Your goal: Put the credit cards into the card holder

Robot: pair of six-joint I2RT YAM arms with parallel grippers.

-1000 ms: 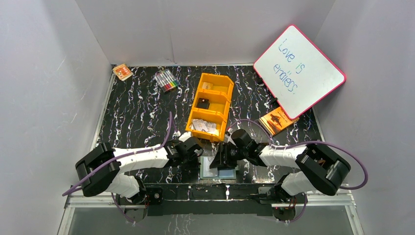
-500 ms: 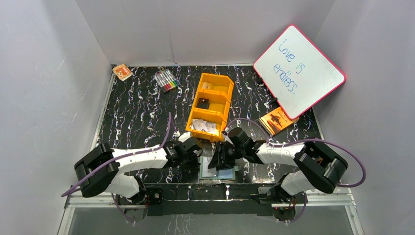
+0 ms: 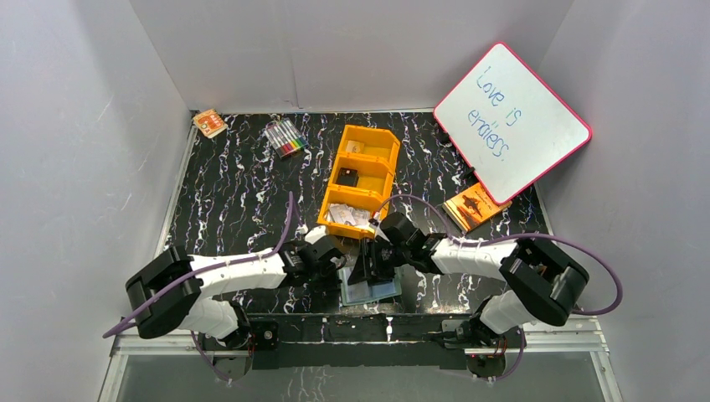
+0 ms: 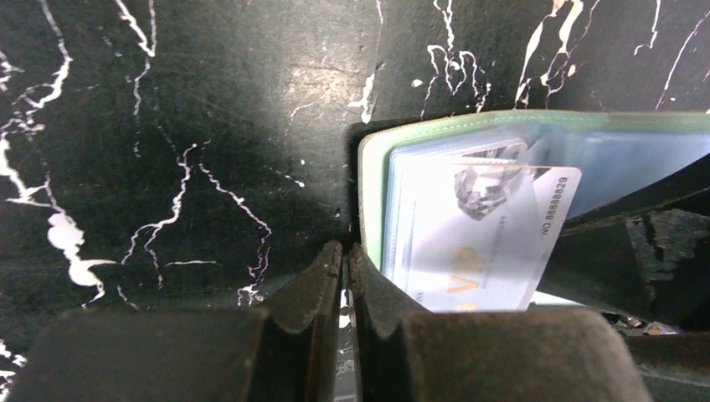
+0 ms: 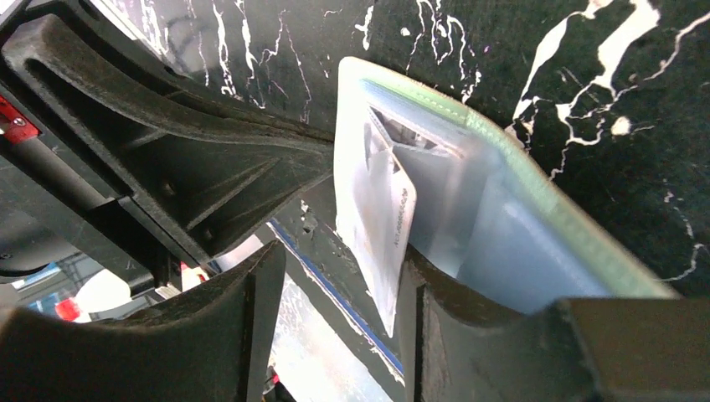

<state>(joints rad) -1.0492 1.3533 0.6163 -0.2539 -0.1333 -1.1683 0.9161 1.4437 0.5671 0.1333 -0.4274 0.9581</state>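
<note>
The card holder [image 3: 373, 291] lies open near the table's front edge, green rim [image 4: 373, 167] up, with pale blue clear pockets [image 5: 519, 243]. One whitish credit card [image 4: 477, 243] with "VIP" print sits partly in a pocket and sticks out at an angle. My right gripper [image 3: 368, 266] is open around that card [image 5: 381, 226], which leans on one finger only. Shut and holding nothing, my left gripper [image 4: 345, 251] has its tips at the holder's left edge. More credit cards [image 3: 350, 216] lie in the orange tray's nearest compartment.
The orange three-compartment tray [image 3: 374, 142] stands just behind both grippers. A whiteboard [image 3: 512, 121] leans at the back right over an orange book [image 3: 474, 205]. Markers [image 3: 285, 136] and a small orange box [image 3: 209, 123] lie at the back left.
My right gripper has moved left over the card holder, which has shifted and turned slightly leftward. The left arm has stayed in place.
</note>
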